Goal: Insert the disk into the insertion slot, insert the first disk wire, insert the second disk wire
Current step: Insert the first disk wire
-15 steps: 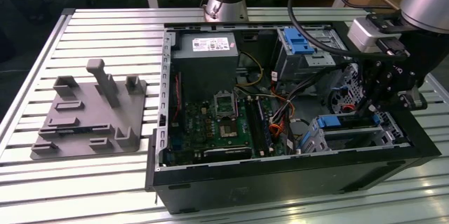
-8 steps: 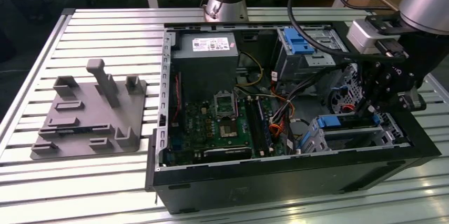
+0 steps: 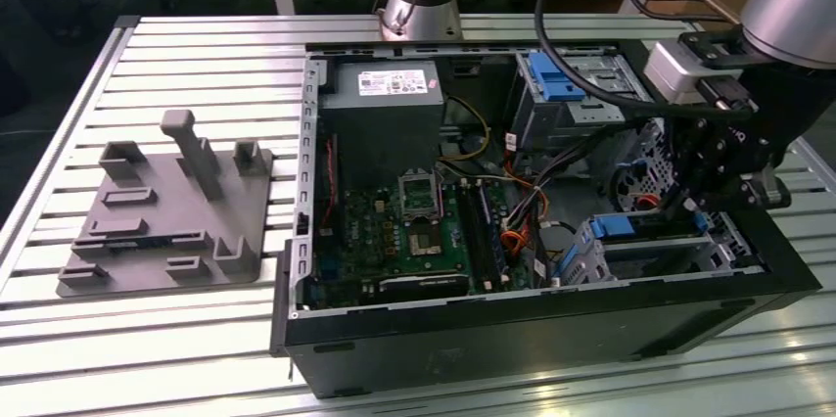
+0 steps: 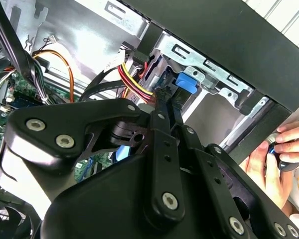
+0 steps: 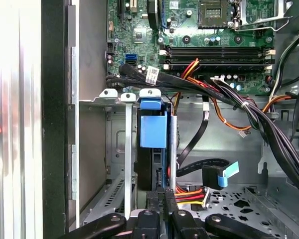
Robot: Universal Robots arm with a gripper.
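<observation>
The disk (image 5: 153, 130) sat inside the insertion slot (image 5: 114, 94), so I judged that step done. My hand (image 5: 162, 195), fingers drawn together, grasp unclear, hovered at its rear edge beside the red-and-yellow wire plug (image 5: 192, 194); neither wire looked seated yet

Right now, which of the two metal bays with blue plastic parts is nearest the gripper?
The small cage at the exterior view's lower right, where the gripper reaches in; the taller bay stands apart, higher in that view.

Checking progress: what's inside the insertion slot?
The disk, blue carrier showing, stands inside the insertion slot. The gripper hides the end nearest it; wire connections unseen.
</observation>
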